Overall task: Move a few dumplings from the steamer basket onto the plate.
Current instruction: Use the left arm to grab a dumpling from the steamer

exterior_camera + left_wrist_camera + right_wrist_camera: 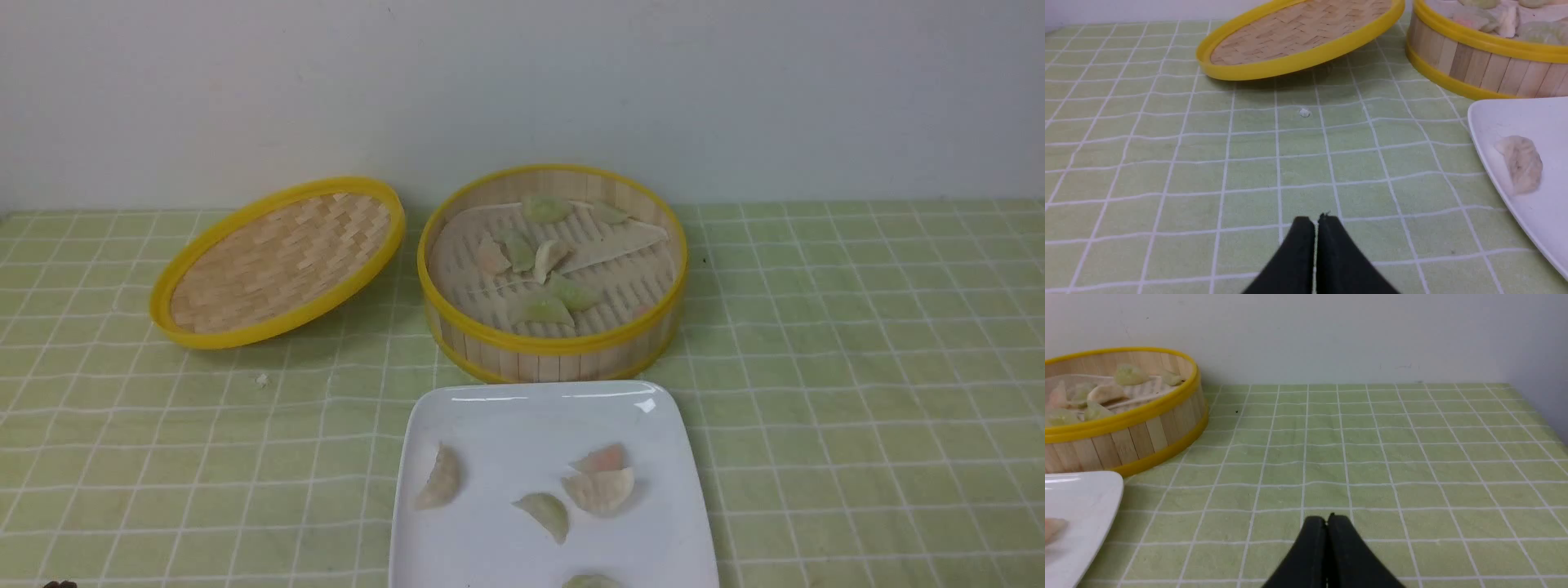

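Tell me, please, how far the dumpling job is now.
Done: about five dumplings lie on the plate. In hand: nothing; the left gripper and right gripper are shut and empty, over the cloth. Left: moving dumplings onto the plate, since the steamer holds several more.

Tablecloth (857,367) lies open right of the steamer basket (555,357) and plate (506,420); a tilted lid (277,265) stands left.
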Action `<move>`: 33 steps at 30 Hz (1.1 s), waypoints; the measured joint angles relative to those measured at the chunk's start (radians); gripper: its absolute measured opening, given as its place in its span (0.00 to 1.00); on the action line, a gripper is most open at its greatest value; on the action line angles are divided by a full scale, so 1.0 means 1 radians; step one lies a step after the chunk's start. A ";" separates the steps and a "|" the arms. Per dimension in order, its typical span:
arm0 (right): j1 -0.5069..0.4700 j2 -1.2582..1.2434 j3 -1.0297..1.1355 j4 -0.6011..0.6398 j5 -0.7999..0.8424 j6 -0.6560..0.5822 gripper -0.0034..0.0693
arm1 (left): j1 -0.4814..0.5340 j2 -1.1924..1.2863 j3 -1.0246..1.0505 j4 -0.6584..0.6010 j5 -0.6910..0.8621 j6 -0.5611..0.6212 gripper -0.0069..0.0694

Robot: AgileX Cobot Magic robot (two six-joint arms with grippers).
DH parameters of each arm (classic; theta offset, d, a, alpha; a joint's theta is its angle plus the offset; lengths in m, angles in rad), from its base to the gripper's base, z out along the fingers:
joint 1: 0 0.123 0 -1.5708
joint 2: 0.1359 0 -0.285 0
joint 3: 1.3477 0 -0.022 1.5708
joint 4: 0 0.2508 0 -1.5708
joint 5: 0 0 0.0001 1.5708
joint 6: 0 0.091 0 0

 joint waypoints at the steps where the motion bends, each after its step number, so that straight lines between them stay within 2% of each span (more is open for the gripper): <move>1: 0.000 0.000 0.000 0.000 0.000 0.000 0.03 | 0.000 0.000 0.000 0.000 0.000 0.000 0.08; 23: 0.000 0.000 0.000 0.000 0.000 0.000 0.03 | 0.000 0.000 0.000 -0.005 -0.009 -0.003 0.08; 27: 0.000 0.000 0.000 0.000 0.000 0.000 0.03 | 0.000 0.000 0.002 -0.132 -0.082 -0.064 0.08; 29: 0.000 0.000 0.000 0.000 0.000 0.000 0.03 | 0.000 0.000 0.002 -0.271 -0.182 -0.103 0.08; 33: 0.000 0.000 0.000 0.000 -0.001 0.000 0.03 | 0.000 0.000 0.002 -0.380 -0.344 -0.119 0.08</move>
